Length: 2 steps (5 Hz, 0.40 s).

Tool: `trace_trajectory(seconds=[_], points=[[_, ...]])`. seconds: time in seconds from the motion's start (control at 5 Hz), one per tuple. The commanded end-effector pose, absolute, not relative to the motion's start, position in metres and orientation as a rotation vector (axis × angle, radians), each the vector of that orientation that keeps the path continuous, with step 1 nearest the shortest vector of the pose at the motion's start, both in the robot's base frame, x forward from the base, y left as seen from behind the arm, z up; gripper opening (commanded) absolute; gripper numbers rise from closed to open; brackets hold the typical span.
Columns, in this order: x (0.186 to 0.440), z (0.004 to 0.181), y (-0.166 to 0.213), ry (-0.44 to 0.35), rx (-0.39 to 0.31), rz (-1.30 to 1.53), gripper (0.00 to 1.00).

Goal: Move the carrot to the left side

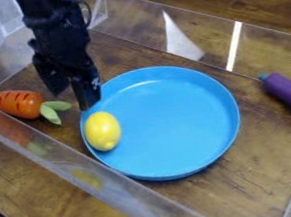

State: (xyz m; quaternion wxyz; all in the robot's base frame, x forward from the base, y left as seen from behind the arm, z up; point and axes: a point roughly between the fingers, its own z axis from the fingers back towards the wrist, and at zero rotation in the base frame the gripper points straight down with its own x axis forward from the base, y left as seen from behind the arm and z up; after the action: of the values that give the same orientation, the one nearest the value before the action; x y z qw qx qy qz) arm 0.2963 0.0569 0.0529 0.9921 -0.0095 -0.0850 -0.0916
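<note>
Standing left of the blue plate, the gripper has its fingers spread apart and grips nothing, while the orange carrot lies just to its left, long axis slanting nearer toward the right, green leafy top pointing plateward.

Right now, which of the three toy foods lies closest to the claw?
The orange carrot with the green leafy top, just beside the claw; the others are yellow and purple.
</note>
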Motion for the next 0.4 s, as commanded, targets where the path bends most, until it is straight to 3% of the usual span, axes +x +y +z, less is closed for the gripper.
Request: trace_trajectory(seconds=[0.0, 0.2], points=[[0.2985, 0.0507, 0.0499, -0.203, -0.015, -0.208, 1.00], [0.2984, 0.0415, 0.0440, -0.204, -0.019, -0.217, 1.00]])
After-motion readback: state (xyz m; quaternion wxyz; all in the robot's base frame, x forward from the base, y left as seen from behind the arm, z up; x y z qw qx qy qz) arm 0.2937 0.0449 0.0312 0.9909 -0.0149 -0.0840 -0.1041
